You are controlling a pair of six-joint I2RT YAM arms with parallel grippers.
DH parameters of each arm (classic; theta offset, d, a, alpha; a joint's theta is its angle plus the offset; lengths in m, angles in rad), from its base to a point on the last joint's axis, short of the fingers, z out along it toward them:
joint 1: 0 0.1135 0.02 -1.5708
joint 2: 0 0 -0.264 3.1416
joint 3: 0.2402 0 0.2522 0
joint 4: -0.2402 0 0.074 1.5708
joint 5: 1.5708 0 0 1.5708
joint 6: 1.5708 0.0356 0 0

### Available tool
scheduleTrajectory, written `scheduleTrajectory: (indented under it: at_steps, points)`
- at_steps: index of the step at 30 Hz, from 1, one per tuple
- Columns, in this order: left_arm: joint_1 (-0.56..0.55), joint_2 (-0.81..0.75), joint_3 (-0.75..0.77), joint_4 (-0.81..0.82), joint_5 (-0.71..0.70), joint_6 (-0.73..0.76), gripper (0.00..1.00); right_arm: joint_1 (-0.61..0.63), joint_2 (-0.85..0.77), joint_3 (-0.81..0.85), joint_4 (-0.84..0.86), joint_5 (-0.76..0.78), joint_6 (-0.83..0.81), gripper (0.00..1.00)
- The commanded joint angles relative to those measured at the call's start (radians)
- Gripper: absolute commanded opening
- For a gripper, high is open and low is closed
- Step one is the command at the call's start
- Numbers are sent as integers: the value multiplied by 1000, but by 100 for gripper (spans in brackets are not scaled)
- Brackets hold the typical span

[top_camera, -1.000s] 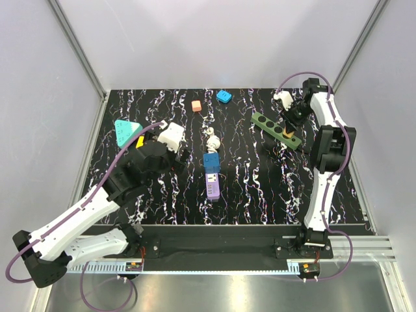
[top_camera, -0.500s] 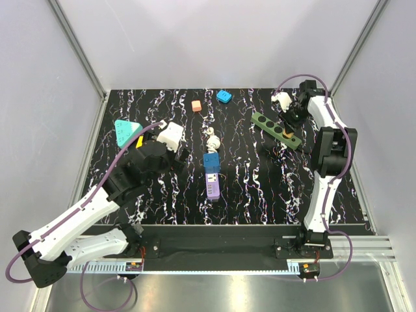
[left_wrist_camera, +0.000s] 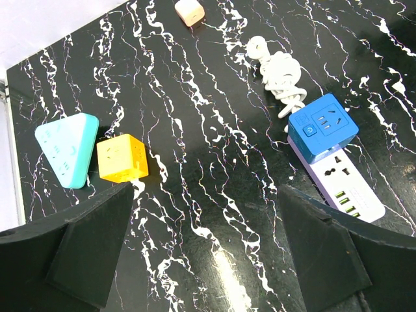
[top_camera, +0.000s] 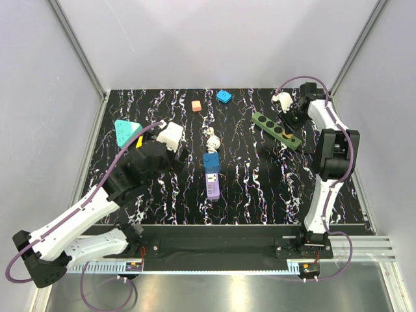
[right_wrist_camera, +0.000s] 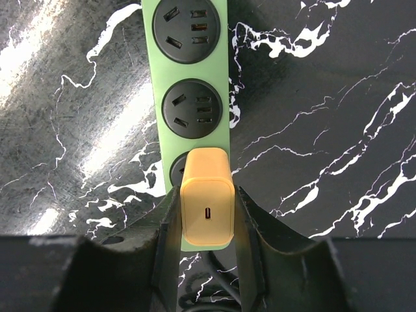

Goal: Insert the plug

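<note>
Right gripper [right_wrist_camera: 207, 218] is clamped on the orange plug [right_wrist_camera: 207, 195], holding it square over a socket on the green power strip [right_wrist_camera: 190, 68]. I'd guess it's lining up the prongs. Left gripper [left_wrist_camera: 208, 250] hangs wide open, well apart, holding nothing.

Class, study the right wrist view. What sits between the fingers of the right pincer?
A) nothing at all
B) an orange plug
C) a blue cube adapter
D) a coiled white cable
B: the right pincer is closed on the orange plug, directly over the green power strip.
</note>
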Motion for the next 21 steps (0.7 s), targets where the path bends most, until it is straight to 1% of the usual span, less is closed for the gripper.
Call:
scheduleTrajectory:
  at_steps: [1,3,5,8,9,10,11,13,15,17,19,21]
  points:
    - [-5,-3,17,44,-38,-1,99,14,10,-130,-239,32,106,9]
    - [-5,-8,15,44,-47,2,99,14,-21,-151,-239,38,121,7]
    - [-5,-9,14,46,-49,-1,99,14,-36,-160,-233,34,144,9]
    - [-6,-8,14,44,-50,1,99,15,-58,-155,-209,31,164,37]
    - [-6,-8,14,44,-50,1,99,15,-59,-142,-201,29,166,56]
    - [-9,-9,12,44,-50,1,99,15,-61,-128,-189,31,175,68]
    - [-8,-8,12,46,-50,2,99,15,-61,-114,-180,50,182,76]
    - [-9,-8,11,45,-55,2,99,17,-52,-59,-149,90,228,86]
    - [-11,-8,11,45,-63,5,99,18,-41,1,-137,165,264,99]
    - [-12,-11,9,46,-69,5,99,18,-46,21,-95,243,332,100]
    - [-11,-14,6,49,-86,5,99,20,-75,38,-52,253,388,100]
    - [-11,-18,2,58,-102,4,99,21,-105,61,-9,232,425,100]
